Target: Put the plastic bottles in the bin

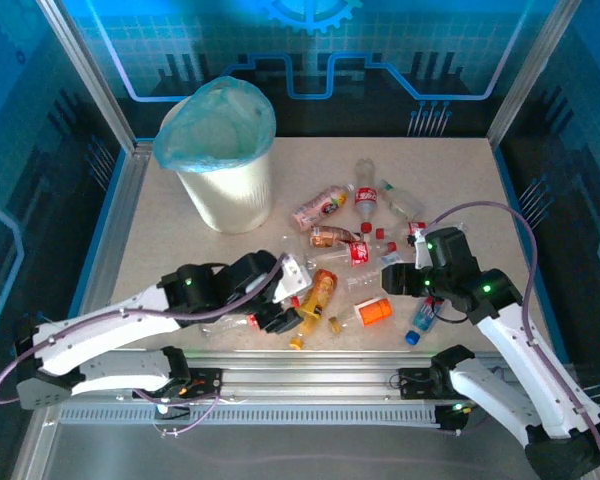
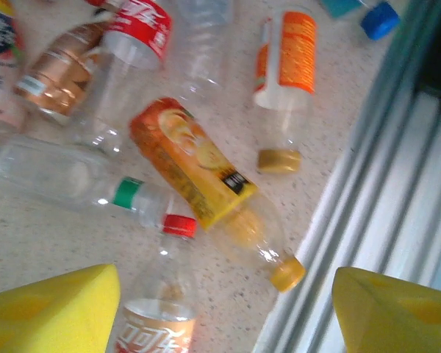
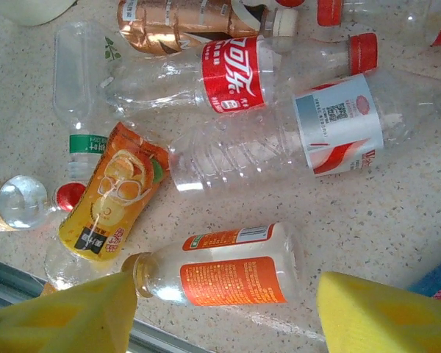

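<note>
right wrist cam: yellow pads [image 3: 66,316] at the bottom of frame, wide apart, with the white bottle with the orange label [image 3: 231,272] lying on its side between them. right gripper [image 3: 226,294] is open and still well above it. neither pad touches it as far as i can see, nothing held.

left gripper [image 2: 226,294] also open, nothing held. two bottles sit below its gap: a red-capped bottle [image 2: 162,316] towards one pad, and the neck end of the orange juice bottle [image 2: 191,173], its yellow cap pointing at the rail [image 2: 367,184]. can't tell which one it's lined up on.

top view: plastic bottles [image 1: 355,250] lie flat across the middle and near part of the table [image 1: 460,190]. bin [image 1: 225,165] stands upright at the far left, well apart from the heap. can't see into it well enough to count anything.

my read: approach step on both arms, no bottle lifted. right needs to close centred across the bottle's body. it's round and light, so it could roll or squirt out. then lift clear of the neighbours and carry over the bin before letting go. left needs one bottle only in the gap, otherwise the juice bottle's neck gets pinched along with it.
</note>
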You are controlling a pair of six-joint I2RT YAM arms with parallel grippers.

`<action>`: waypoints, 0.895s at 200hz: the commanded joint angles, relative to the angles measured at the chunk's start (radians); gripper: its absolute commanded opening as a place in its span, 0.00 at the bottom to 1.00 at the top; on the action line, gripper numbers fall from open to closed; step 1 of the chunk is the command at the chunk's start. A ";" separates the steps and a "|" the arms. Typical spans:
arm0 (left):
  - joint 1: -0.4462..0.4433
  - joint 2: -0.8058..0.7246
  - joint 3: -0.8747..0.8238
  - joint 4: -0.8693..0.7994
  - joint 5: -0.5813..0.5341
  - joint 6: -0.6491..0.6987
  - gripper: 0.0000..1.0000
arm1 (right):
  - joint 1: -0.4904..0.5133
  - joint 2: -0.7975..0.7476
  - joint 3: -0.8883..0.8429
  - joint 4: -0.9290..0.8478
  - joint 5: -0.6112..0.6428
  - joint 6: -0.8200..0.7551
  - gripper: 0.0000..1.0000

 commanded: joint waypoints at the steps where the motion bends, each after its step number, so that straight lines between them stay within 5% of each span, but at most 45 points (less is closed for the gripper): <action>1: -0.002 -0.131 -0.094 0.057 0.060 0.012 0.78 | 0.042 0.064 0.079 0.018 -0.120 -0.096 0.60; 49: 0.001 -0.105 -0.057 -0.050 -0.038 -0.098 0.75 | 0.258 0.239 0.237 -0.036 0.012 -0.223 0.64; 82: 0.024 0.108 0.039 -0.215 -0.031 -0.118 0.70 | 0.258 0.263 0.231 0.001 0.156 -0.158 0.64; 132: 0.216 0.299 0.101 -0.216 0.221 -0.090 0.65 | 0.231 0.210 0.154 0.048 0.130 -0.099 0.65; 179: 0.230 0.484 0.198 -0.228 0.244 -0.011 0.65 | 0.220 0.210 0.112 0.032 0.137 -0.082 0.64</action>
